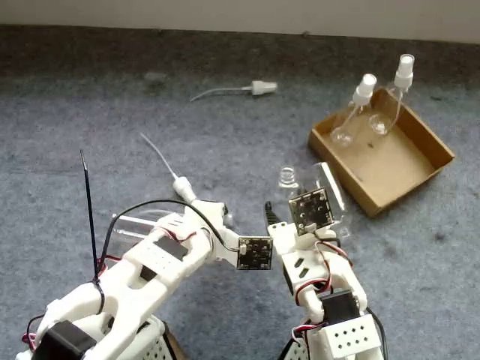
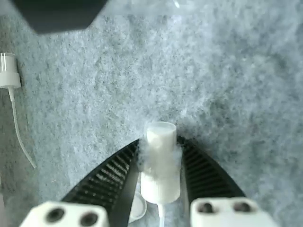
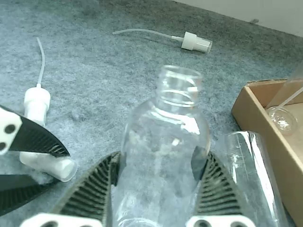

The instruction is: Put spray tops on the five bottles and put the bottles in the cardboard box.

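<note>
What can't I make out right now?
High view: the left arm hides most of the clear plastic bottle beneath it.
Right wrist view: the bottom edge cuts off the base of the uncapped clear bottle.
Left wrist view: tube of the white spray top runs off the bottom edge.

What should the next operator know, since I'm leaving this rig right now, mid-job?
Tools: the left tool is shut on a spray top. The right tool is shut on an open bottle.
Done: two capped bottles are in the cardboard box.
Left: cap and box the held bottle. A second bottle lies beside it, and what looks like a third bottle lies by the left arm. A loose spray top lies on the far side of the table.
</note>
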`<state>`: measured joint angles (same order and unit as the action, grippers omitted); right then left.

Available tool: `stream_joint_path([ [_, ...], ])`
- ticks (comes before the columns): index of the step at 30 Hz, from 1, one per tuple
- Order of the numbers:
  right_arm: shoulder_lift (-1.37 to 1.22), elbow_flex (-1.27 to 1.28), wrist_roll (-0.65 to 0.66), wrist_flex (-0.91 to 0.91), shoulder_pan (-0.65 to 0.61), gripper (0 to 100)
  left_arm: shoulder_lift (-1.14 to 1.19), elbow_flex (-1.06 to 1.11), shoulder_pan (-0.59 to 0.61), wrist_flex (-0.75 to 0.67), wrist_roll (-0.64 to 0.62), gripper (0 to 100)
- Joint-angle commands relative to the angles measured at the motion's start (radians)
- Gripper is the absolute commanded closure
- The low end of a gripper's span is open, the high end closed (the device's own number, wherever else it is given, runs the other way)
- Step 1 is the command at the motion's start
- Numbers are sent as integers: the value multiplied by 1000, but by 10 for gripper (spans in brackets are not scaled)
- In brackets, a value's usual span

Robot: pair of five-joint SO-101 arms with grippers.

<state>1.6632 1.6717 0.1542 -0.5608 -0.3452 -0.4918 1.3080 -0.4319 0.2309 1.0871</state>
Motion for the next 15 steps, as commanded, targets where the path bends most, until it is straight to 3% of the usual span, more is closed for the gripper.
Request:
stream_joint_path([
  [1, 15, 21, -5, 33, 13, 926, 2, -12, -25, 95, -18, 962],
  [4, 15, 21, -5, 33, 13, 926, 2, -31, -25, 218, -9, 962],
  [9, 15, 21, -5, 33, 13, 926, 1, -59, -25, 393, 195, 962],
  [15, 15, 21, -5, 33, 13, 926, -1, -59, -16, 454, 264, 962],
])
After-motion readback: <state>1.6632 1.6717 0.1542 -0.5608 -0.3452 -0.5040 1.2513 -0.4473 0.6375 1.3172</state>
